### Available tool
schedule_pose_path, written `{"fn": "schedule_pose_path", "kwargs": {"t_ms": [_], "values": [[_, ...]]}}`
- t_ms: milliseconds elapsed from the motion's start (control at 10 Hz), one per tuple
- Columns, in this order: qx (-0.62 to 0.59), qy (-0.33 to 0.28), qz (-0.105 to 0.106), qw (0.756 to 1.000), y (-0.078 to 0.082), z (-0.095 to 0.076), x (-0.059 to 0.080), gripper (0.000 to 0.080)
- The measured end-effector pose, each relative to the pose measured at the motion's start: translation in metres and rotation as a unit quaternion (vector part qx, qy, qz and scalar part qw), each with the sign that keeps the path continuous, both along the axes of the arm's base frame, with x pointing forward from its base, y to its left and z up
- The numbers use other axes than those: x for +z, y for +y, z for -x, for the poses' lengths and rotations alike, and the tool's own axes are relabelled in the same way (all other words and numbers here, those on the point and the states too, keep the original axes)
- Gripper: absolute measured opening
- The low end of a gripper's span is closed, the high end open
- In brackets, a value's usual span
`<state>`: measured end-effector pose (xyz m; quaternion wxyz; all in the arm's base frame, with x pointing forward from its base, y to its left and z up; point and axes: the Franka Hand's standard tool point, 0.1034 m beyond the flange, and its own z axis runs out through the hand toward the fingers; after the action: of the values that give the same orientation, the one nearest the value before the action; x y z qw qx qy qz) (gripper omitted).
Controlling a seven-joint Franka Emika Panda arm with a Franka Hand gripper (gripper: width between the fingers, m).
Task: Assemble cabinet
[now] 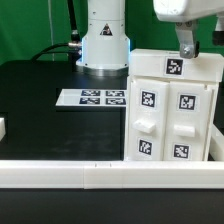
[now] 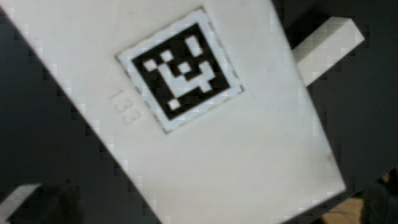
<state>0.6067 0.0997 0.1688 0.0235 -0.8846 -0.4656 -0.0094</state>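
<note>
The big white cabinet point(image 1: 172, 108) stands on the black table point(image 1: 40, 95). The gripper point(image 1: 186, 52) is down at its top edge. It is open.

Wrist view: a white cabinet panel point(image 2: 214, 140) ran diagonally, bearing one black-and-white square tag point(image 2: 182, 70) against dark background.

We see a black table point(image 1: 40, 110) carrying the flat marker board point(image 1: 92, 98) near its middle. The white cabinet point(image 1: 170, 110) stands toward its right edge in the exterior view. A long white rail point(image 1: 100, 176) lies along its front edge.
</note>
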Motion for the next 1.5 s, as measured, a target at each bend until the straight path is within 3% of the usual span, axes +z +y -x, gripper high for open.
{"fn": "schedule_pose_path", "kwargs": {"t_ms": [200, 800, 1000, 1500], "values": [[0.057, -0.004, 0.012, 0.998, -0.002, 0.002, -0.004, 0.0797], [0.042, 0.004, 0.014, 0.999, -0.012, 0.007, -0.016, 0.0797], [0.034, 0.004, 0.014, 0.999, -0.013, 0.007, -0.016, 0.0558], [-0.041, 0.007, 0.015, 0.999, -0.014, 0.007, -0.016, 0.056]]}}
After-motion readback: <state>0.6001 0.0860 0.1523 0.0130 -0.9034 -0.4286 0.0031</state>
